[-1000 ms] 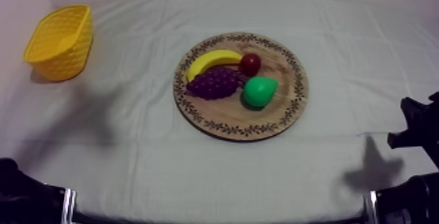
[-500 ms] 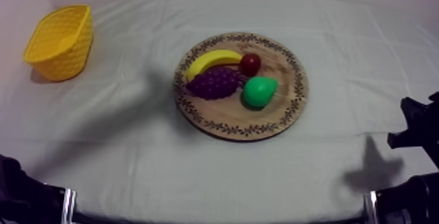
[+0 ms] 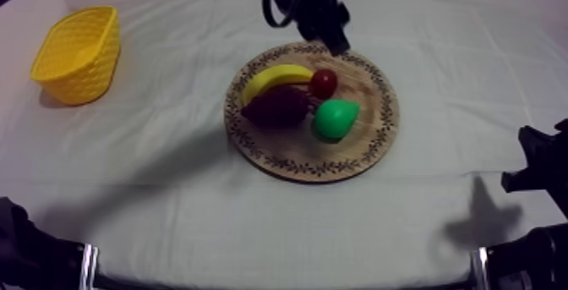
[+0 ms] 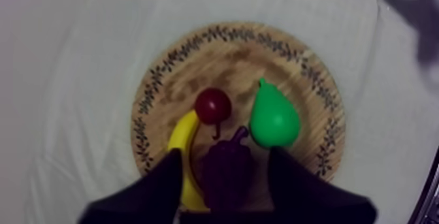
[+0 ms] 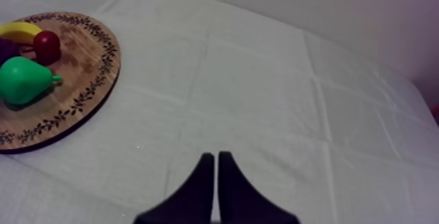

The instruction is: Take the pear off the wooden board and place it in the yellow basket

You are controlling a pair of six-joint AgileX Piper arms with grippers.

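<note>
L end effector (image 4: 227, 153) hangs over board (image 4: 157, 76), fingers apart w/ nothing gripped; grapes (image 4: 225, 177) lie below, btwn them. Pear (image 4: 274, 119) lies on board, just beside grapes, near small red fruit (image 4: 213, 104) & banana (image 4: 181, 149). Basket (image 3: 76, 52) sits at counter's (image 3: 169, 192) far left, well apart from board. R end effector (image 5: 215, 158) closed on nothing, low over counter beside board.

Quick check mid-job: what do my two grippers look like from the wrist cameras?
Both are plain black. The left gripper has two broad fingers tapering to blunt tips; the right gripper has two slim fingers narrowing to points. No markings visible.
</note>
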